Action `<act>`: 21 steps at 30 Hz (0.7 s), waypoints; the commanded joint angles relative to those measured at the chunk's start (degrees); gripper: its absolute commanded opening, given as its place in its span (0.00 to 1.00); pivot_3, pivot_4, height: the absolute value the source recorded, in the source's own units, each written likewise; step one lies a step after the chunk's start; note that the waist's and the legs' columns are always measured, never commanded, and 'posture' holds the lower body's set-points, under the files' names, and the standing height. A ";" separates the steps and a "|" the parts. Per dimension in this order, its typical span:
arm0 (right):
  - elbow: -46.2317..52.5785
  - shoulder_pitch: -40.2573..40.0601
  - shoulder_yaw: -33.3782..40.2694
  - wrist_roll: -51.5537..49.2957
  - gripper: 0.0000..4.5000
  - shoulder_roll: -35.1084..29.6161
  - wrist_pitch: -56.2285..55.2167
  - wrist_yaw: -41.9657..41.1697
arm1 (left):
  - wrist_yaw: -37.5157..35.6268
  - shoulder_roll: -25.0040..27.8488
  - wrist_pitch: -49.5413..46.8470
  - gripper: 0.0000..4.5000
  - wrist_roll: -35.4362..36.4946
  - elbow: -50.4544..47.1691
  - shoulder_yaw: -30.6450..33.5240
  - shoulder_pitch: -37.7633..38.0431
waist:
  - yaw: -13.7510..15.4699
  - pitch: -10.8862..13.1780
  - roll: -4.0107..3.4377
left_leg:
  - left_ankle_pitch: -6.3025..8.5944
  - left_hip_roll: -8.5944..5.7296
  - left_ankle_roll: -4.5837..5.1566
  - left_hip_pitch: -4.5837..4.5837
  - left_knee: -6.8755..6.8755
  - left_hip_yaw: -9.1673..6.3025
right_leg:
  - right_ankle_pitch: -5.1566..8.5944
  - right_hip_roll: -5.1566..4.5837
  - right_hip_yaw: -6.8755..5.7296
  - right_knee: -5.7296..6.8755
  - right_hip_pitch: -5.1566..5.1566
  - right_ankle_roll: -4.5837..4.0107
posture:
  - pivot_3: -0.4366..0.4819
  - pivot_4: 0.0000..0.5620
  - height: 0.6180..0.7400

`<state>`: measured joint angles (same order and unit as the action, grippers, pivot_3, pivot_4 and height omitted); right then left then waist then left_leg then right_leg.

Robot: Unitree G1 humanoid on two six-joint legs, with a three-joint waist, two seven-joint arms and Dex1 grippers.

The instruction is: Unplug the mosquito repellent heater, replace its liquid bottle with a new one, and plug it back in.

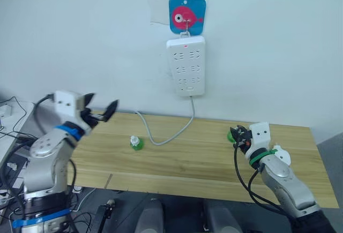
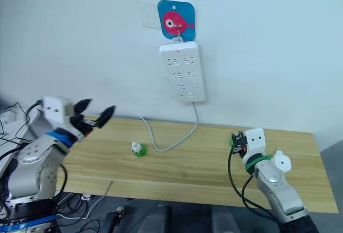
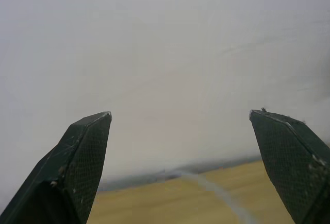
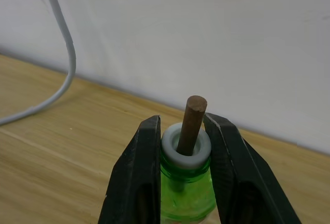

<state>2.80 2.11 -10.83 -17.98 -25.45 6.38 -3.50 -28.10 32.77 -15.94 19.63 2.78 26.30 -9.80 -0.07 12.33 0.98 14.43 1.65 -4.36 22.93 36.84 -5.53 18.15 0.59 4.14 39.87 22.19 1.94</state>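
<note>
Bottle (image 4: 186,188) of green liquid hangs over the table's (image 1: 177,163) 3 o'clock side, pinched at its neck by the right gripper (image 4: 181,123), while farther off at 9 o'clock the left gripper (image 1: 102,102) gapes wide in the air, and a crooked lift could tip it and snap its brown wick (image 4: 193,110).

Count: 2 green bottles, 1 power strip, 1 cable, 1 wall hook card, 1 table, 2 grippers.

Capped bottle (image 1: 136,143) near the table's (image 1: 177,174) left-centre; wick bottle (image 4: 186,180) in the air over the table toward the right end, pinched in the right gripper (image 4: 181,137). Left gripper (image 1: 101,110) spread wide, holding nothing. Power strip (image 1: 186,65) hangs from the fish-print hook card (image 1: 187,14), cable (image 1: 166,136) trailing onto the table.
</note>
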 commanded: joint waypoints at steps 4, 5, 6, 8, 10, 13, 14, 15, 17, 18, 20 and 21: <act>-5.98 0.85 2.19 9.71 0.19 4.31 -5.29 1.34 | 3.62 0.44 8.00 1.00 -2.58 12.60 3.59 1.76 | 0.56 0.10 0.10 | 0.01 -0.02 -0.01 0.03 -0.01 -0.04 | 0.00 -0.07 -0.06 0.01 0.01 -0.01 | 0.61 0.38 1.00; -6.71 0.50 2.49 10.85 0.19 4.83 -5.81 1.59 | 3.77 0.36 8.36 1.00 -2.36 13.67 3.76 2.13 | 0.59 0.10 0.10 | 0.01 -0.01 -0.02 0.04 -0.01 -0.05 | 0.00 -0.09 -0.08 0.01 0.01 -0.01 | 0.61 0.38 1.00; -7.69 -0.04 2.73 12.25 0.19 5.14 -6.48 2.16 | 3.91 0.35 8.76 1.00 -2.26 14.61 3.88 2.70 | 0.60 0.09 0.11 | 0.02 -0.01 -0.03 0.04 -0.02 -0.05 | -0.01 -0.11 -0.08 0.01 0.00 -0.01 | 0.60 0.38 1.00; -9.18 -1.38 3.90 13.83 0.19 6.01 -7.87 3.14 | 2.71 0.80 10.35 1.00 -2.48 15.95 3.15 4.14 | 0.58 0.09 0.11 | 0.02 -0.02 -0.03 0.03 -0.03 -0.05 | 0.00 -0.17 -0.08 0.01 0.00 -0.01 | 0.59 0.38 1.00; -9.35 -2.55 5.32 14.35 0.19 7.09 -8.75 3.53 | 1.95 1.31 11.71 1.00 -2.76 17.23 2.55 4.69 | 0.55 0.09 0.10 | 0.02 -0.01 -0.04 0.03 -0.03 -0.04 | -0.01 -0.20 -0.07 0.01 0.00 -0.01 | 0.58 0.38 1.00; -9.93 -3.68 7.32 14.57 0.19 8.38 -9.61 3.48 | 1.79 1.85 13.24 1.00 -3.39 20.41 2.08 3.77 | 0.31 0.09 0.10 | 0.02 -0.01 -0.04 0.00 -0.02 -0.04 | -0.01 -0.20 -0.08 0.05 0.00 -0.03 | 0.57 0.38 1.00; -10.34 -3.80 7.79 14.68 0.19 8.77 -9.99 3.31 | 1.70 2.01 13.73 1.00 -3.60 21.41 1.90 3.36 | 0.06 0.09 0.10 | 0.02 0.00 -0.04 -0.01 -0.02 -0.04 | -0.02 -0.20 -0.07 0.06 -0.01 -0.03 | 0.57 0.38 1.00; -10.71 -3.82 8.21 14.59 0.19 9.18 -10.36 3.06 | 1.61 2.15 14.13 1.00 -3.73 22.22 1.76 3.01 | -0.04 0.09 0.10 | 0.02 0.00 -0.04 -0.02 -0.02 -0.04 | -0.02 -0.19 -0.07 0.08 -0.01 -0.03 | 0.57 0.38 1.00; -11.34 -3.62 8.86 14.71 0.19 9.94 -11.13 2.50 | 1.33 2.43 14.71 1.00 -3.77 23.24 1.56 2.60 | -0.15 0.09 0.10 | 0.02 0.00 -0.04 -0.04 -0.02 -0.04 | -0.02 -0.13 -0.09 0.09 -0.01 -0.03 | 0.56 0.39 1.00; -11.81 -3.33 9.26 14.63 0.19 10.35 -11.54 2.16 | 1.13 2.49 14.84 1.00 -3.74 23.53 1.41 2.41 | -0.24 0.10 0.10 | 0.02 0.00 -0.04 -0.03 -0.02 -0.03 | -0.02 -0.09 -0.08 0.09 -0.01 -0.03 | 0.56 0.39 1.00; -12.93 -2.53 9.66 14.86 0.19 10.82 -12.11 1.56 | 0.36 2.61 15.14 1.00 -3.82 23.93 0.84 2.07 | -0.41 0.10 0.10 | 0.02 -0.01 -0.04 -0.03 -0.04 -0.01 | -0.02 -0.11 -0.07 0.08 -0.01 -0.04 | 0.55 0.39 1.00; -13.64 -2.05 10.03 14.78 0.19 11.13 -12.34 1.54 | 0.19 2.63 15.25 1.00 -3.80 24.09 0.64 1.94 | -0.49 0.10 0.09 | 0.02 -0.01 -0.04 -0.03 -0.04 0.01 | -0.02 -0.11 -0.06 0.08 -0.01 -0.04 | 0.55 0.40 1.00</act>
<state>-11.20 -0.72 -2.23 -3.41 -14.43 -4.31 -1.41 -27.36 34.18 -1.93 16.15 27.42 26.78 -7.69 -0.57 12.43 1.07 14.45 1.64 -4.40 22.90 36.80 -5.52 18.13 0.48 4.09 39.95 22.19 1.90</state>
